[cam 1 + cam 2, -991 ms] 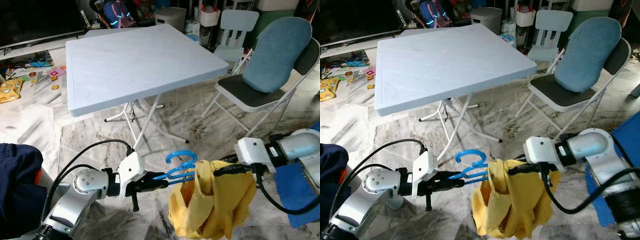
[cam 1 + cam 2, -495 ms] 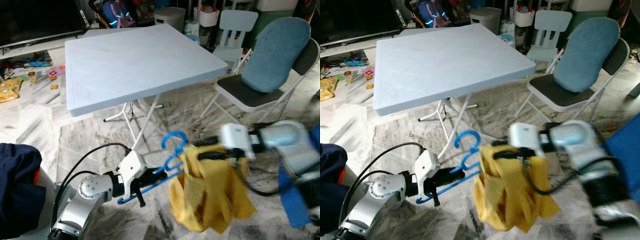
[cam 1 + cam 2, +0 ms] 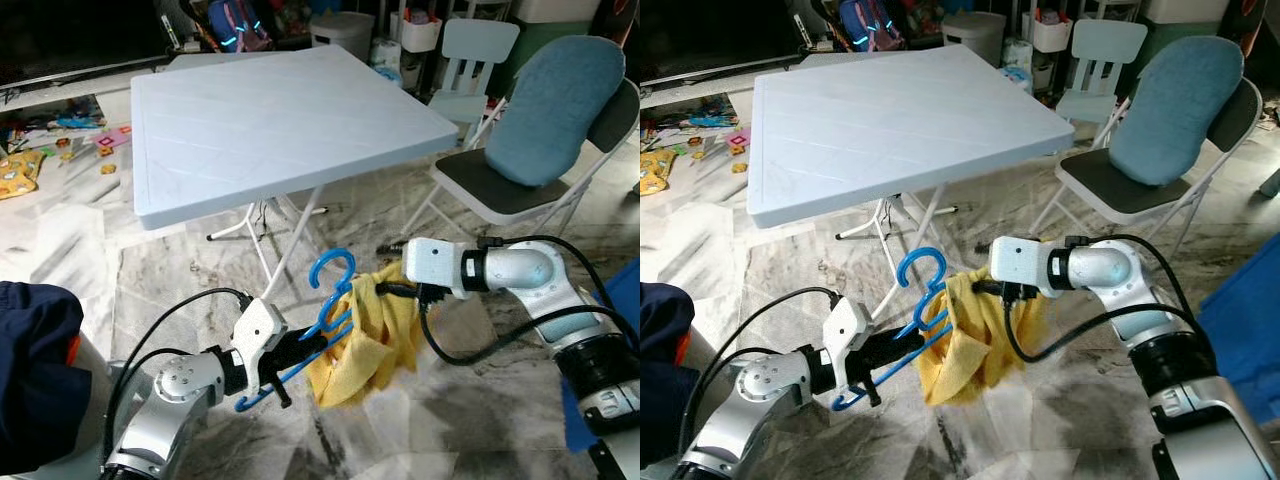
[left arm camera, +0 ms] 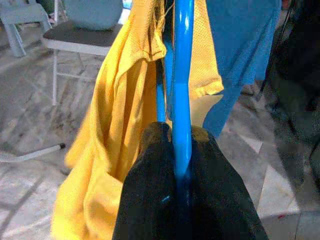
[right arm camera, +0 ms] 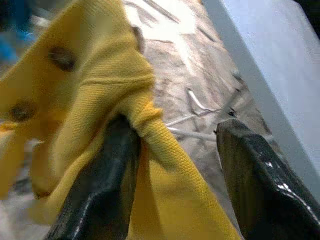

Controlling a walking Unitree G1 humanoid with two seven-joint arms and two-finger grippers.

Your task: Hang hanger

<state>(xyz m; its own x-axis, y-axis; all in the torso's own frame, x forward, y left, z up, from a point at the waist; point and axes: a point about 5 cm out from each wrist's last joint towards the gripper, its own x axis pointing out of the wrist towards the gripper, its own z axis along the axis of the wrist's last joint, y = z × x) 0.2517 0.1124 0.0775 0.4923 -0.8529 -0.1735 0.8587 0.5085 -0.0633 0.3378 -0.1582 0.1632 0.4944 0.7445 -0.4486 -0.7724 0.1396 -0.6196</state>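
Lower centre, the left claw [image 3: 305, 352] clamped the blue hanger [image 3: 322, 310]; the right claw [image 5: 170, 165], now spread open, had carried the yellow shirt [image 3: 365, 335] across, half-draped.

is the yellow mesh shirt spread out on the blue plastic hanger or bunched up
Bunched up. The yellow mesh shirt hangs in a crumpled clump from the blue plastic hanger, which the left gripper clamps; the right gripper has an open finger hooked in the cloth.
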